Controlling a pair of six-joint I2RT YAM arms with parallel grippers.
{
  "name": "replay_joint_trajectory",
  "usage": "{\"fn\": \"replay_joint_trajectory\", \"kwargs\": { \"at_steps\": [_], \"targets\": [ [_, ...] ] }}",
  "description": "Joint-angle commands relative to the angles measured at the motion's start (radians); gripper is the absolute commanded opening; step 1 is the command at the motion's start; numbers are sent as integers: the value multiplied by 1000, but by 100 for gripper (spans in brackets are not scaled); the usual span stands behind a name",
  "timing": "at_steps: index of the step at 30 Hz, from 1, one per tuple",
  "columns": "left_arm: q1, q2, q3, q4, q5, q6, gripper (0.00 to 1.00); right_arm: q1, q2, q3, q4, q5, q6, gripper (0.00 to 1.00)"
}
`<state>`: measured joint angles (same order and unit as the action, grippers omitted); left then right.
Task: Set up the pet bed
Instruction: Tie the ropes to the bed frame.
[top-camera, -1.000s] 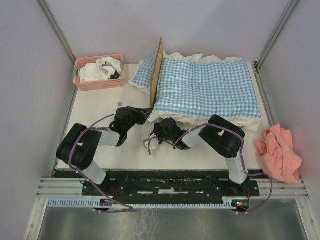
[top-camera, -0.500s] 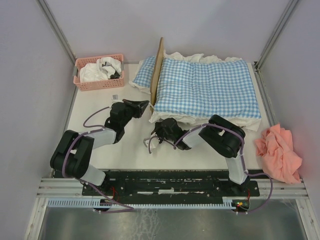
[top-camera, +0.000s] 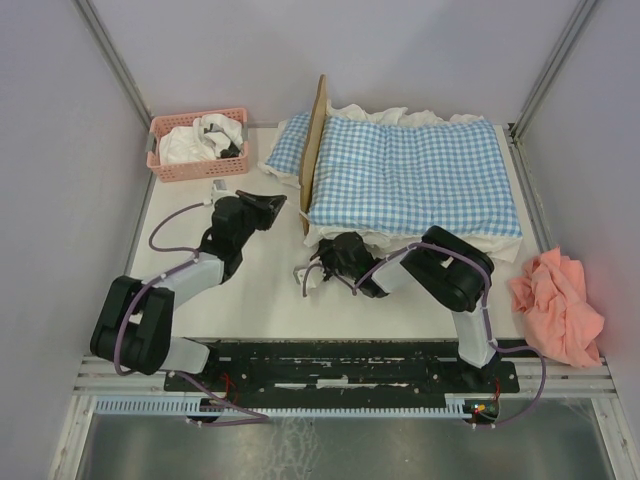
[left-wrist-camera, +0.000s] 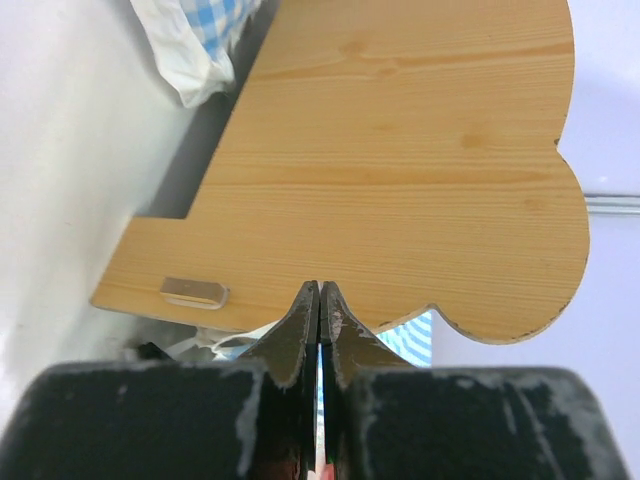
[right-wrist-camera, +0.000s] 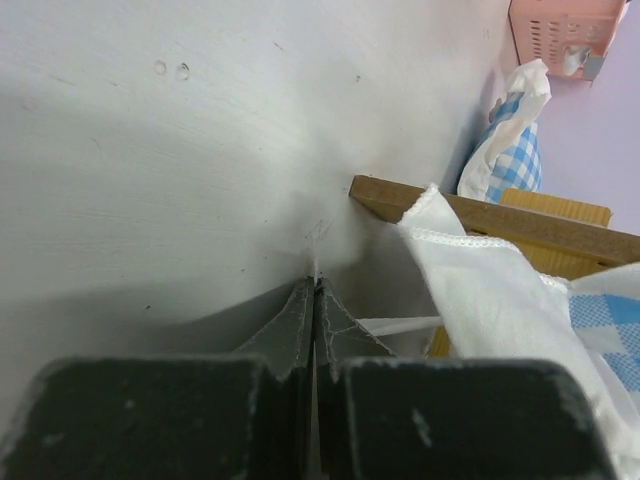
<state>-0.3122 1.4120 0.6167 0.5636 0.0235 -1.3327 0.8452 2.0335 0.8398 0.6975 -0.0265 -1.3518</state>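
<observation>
Table (top-camera: 250, 290): a pale table is seen, with both arms bolted at its near edge; everything else is carried on it.
Gingham bedding (top-camera: 410, 175): a blue-and-white checked cover with a white ruffle is spread over the far right half of the table, and most of the bed frame is hidden under it.
Pet bed (top-camera: 313, 150): it is placed at the far middle of the table, under the bedding. Its light-wood scalloped headboard is stood upright at the bedding's left end, and a low wooden rail is shown at the near corner in the right wrist view, with ruffle draped over it.
Pink cloth (top-camera: 557, 300): it is crumpled at the table's right edge, well apart from the bed.
Pink basket (top-camera: 195, 172): it is set at the far left corner and filled with white fabric.
Pillow (top-camera: 287, 145): a gingham pillow is lodged against the headboard's outer, left face.
Left fingers (left-wrist-camera: 305, 320): they are pressed together on a thin white tie and pointed at the headboard's outer face, just beside it.
Right fingers (right-wrist-camera: 300, 320): they are pressed together on a thin white tie, tips lowered to the table just beside the frame's near corner; contact with the table cannot be told.
</observation>
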Motion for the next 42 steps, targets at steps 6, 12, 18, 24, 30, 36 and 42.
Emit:
{"fn": "replay_joint_trajectory", "kwargs": {
  "at_steps": [6, 12, 18, 24, 30, 36, 42],
  "targets": [
    [15, -125, 31, -152, -146, 219, 3, -28, 2, -38, 54, -18, 106, 2],
    [19, -125, 16, -224, -178, 278, 3, -53, -15, -67, 94, -14, 164, 2],
    [21, -113, 49, -275, -183, 304, 3, -63, -29, -83, 101, -22, 202, 2],
    [35, -114, 52, -295, -191, 313, 3, -76, -43, -105, 129, -15, 240, 2],
    [51, -89, 57, -309, -149, 313, 3, -77, -68, -119, 112, -61, 251, 2],
    [51, -67, 5, -277, -70, 304, 16, -77, -119, -92, 51, -202, 321, 2],
    [50, -93, -54, -280, -57, 300, 36, -94, -118, -64, 130, -325, 512, 2]
  ]
}}
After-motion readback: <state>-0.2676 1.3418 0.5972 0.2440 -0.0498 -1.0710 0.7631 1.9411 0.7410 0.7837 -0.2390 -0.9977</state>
